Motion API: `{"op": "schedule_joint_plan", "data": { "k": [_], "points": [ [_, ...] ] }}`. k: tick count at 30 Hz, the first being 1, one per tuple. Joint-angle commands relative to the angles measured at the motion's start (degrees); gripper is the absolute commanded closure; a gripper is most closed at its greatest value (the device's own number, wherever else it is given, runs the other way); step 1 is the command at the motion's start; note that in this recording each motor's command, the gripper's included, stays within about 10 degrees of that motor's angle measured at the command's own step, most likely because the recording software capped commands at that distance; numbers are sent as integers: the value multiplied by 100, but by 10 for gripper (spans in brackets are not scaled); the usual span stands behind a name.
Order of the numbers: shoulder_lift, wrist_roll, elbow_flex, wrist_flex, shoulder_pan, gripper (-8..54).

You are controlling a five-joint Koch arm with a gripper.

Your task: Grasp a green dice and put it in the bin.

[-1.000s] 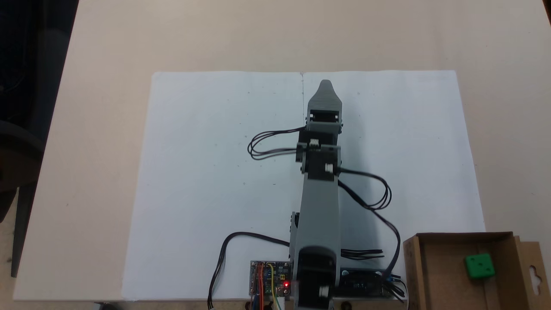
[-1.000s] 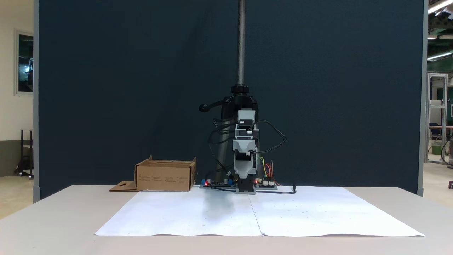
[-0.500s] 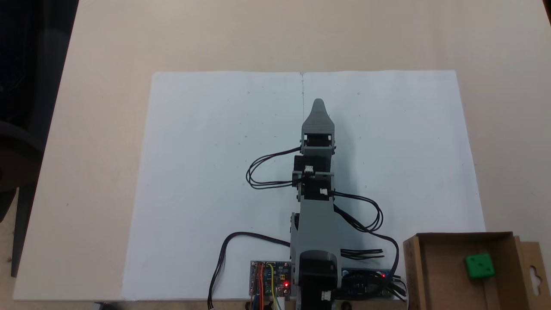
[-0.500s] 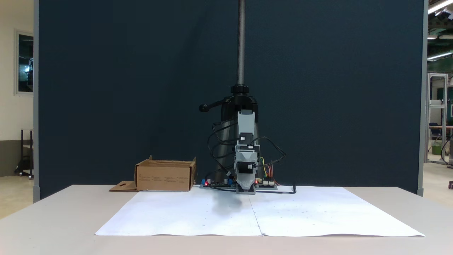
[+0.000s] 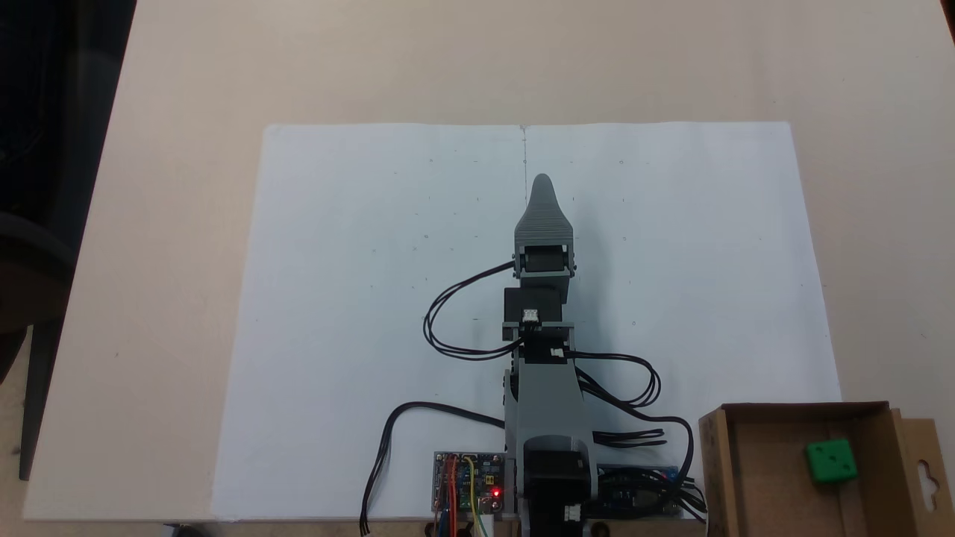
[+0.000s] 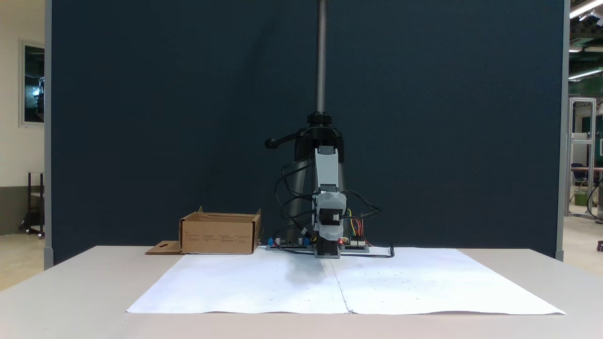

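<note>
The small bright green dice (image 5: 831, 460) already lies inside the shallow brown cardboard bin (image 5: 715, 466) at the worktop's near-right corner, well apart from the grey end effector (image 5: 542, 181), which is partly open.

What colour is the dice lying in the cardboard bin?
Bright green with darker pips; the green dice shows best in the fixed view from above, inside the bin.

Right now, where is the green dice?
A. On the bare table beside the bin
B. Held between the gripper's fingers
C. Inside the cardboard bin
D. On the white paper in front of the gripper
C: the green dice lies on the floor of the bin, well apart from the gripper.
</note>
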Motion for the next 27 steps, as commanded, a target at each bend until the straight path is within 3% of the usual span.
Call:
{"op": "schedule_joint_plan", "data": {
  "k": [1,27],
  "points": [
    [642,-431,360,-571,105,11],
    [650,-413,396,-853,229,-5]
  ]
}}
